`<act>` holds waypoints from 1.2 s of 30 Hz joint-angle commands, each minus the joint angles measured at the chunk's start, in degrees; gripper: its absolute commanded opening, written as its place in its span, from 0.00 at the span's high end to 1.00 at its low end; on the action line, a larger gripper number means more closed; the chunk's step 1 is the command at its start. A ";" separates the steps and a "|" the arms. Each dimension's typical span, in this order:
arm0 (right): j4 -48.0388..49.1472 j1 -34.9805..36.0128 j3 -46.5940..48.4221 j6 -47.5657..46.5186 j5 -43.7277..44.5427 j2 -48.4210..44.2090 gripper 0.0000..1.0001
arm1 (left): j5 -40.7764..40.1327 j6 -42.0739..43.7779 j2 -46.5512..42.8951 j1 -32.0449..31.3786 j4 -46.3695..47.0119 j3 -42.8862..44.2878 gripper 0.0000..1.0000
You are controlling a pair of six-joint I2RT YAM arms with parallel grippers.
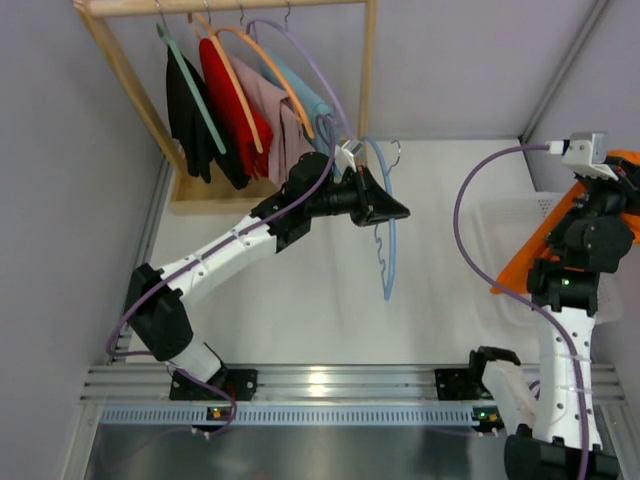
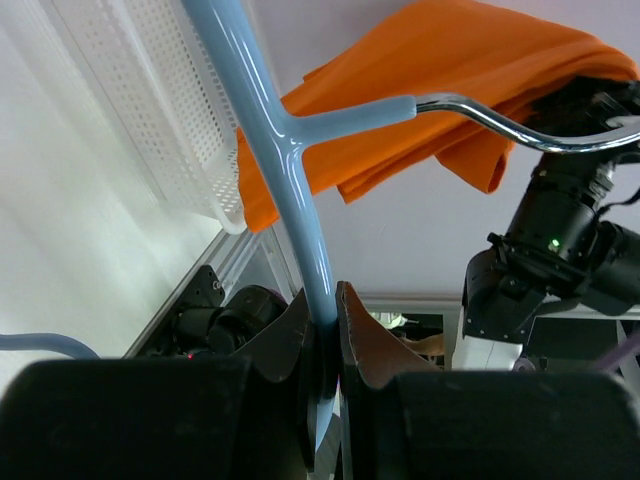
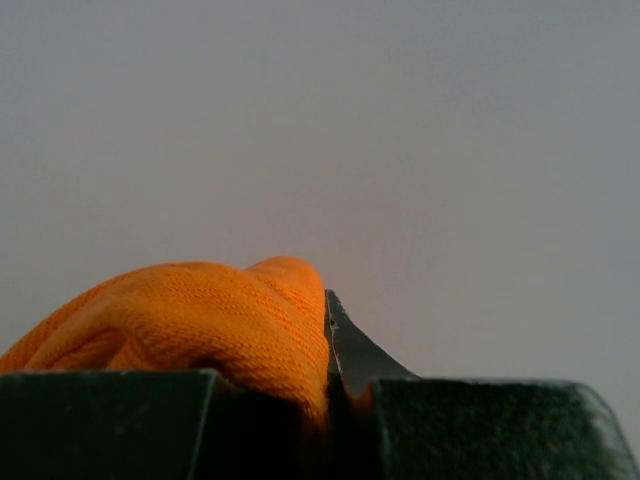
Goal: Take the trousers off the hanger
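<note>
My left gripper (image 1: 396, 211) is shut on the bare light-blue hanger (image 1: 387, 250) and holds it above the table; its silver hook (image 1: 397, 151) points to the far side. In the left wrist view the fingers (image 2: 300, 320) pinch the hanger's arm (image 2: 290, 170) just below the hook's stem. The orange trousers (image 1: 523, 264) are off the hanger, at the right edge, held by my right arm. In the right wrist view my right gripper (image 3: 330, 312) is shut on a fold of the trousers (image 3: 200, 320). They also show in the left wrist view (image 2: 450, 70).
A white perforated basket (image 1: 503, 226) stands on the table's right side, below the trousers; it also shows in the left wrist view (image 2: 150, 90). A wooden rack (image 1: 128, 88) at the back left carries several hung garments on coloured hangers.
</note>
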 commanded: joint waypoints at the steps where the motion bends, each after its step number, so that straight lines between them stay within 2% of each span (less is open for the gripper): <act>1: 1.04 -8.93 4.13 7.60 -11.02 -0.02 1.00 | 1.21 1.16 -3.00 0.48 2.81 1.53 1.00; 5: -0.11 -19.82 0.97 11.11 -20.33 0.85 1.00 | 1.38 0.81 -2.74 0.92 2.81 1.01 1.00; 9: -1.25 -25.03 -0.35 13.32 -24.57 3.57 1.00 | 1.56 0.55 -2.30 0.92 2.81 1.09 1.00; 13: 0.50 -25.13 -3.16 13.49 -26.77 8.13 1.00 | 1.73 0.55 -1.77 0.92 2.81 1.53 1.00; 20: -0.89 -23.73 -2.73 16.13 -28.62 14.65 1.00 | 1.47 0.99 -1.77 0.92 2.81 1.71 1.00; 29: -20.05 -18.27 -0.79 26.59 -29.41 16.41 1.00 | 5.51 3.53 -1.86 0.74 2.72 2.85 1.00; 30: -24.06 -18.18 -1.23 27.11 -29.50 16.59 1.00 | 5.60 3.97 -2.04 0.74 2.81 2.76 1.00; 36: -31.82 -18.18 -7.19 29.32 -31.78 15.36 1.00 | 5.60 7.40 -4.23 0.74 2.81 2.24 1.00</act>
